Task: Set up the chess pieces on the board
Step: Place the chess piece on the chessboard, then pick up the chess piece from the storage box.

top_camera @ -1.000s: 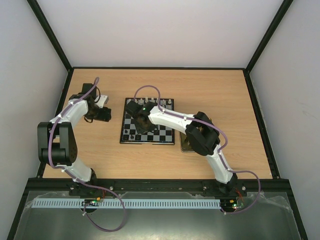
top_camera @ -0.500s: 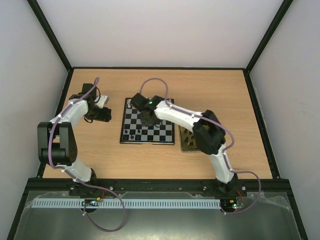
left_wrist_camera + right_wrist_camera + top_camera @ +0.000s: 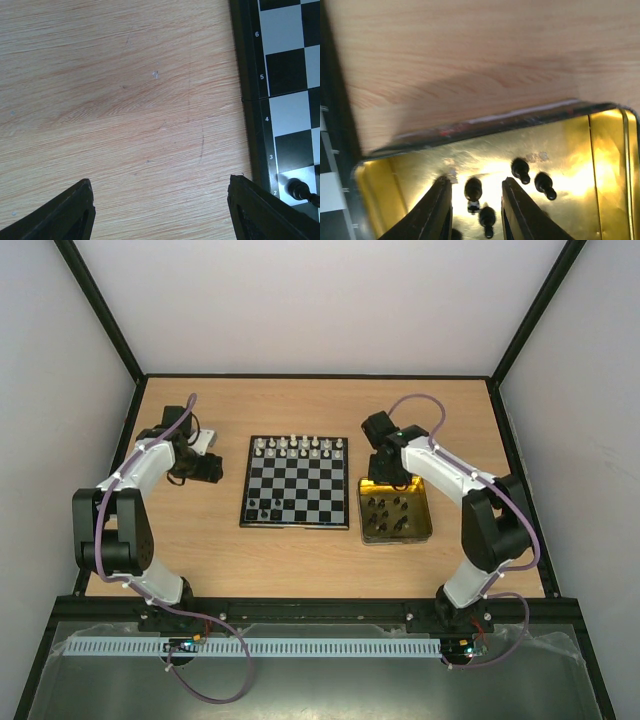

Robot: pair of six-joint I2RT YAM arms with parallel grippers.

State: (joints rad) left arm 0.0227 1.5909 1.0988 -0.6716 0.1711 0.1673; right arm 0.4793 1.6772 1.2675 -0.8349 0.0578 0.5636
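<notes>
We saw a matt, finely grained wood-look tabletop (image 3: 125,100) beneath the left claw (image 3: 160,200), whose fingers (image 3: 75,215) looked like dull black plastic. Beside that claw the board (image 3: 290,30) was smooth with a faint sheen. Under the right claw (image 3: 475,182) the tin (image 3: 600,150) was polished yellow metal, mirror-bright, and the chess pieces (image 3: 543,184) were glossy black.

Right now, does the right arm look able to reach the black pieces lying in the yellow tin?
Probably yes. The right gripper hangs over the tin with its jaws apart. One black piece lies right below the gap between them, and nothing covers it.
</notes>
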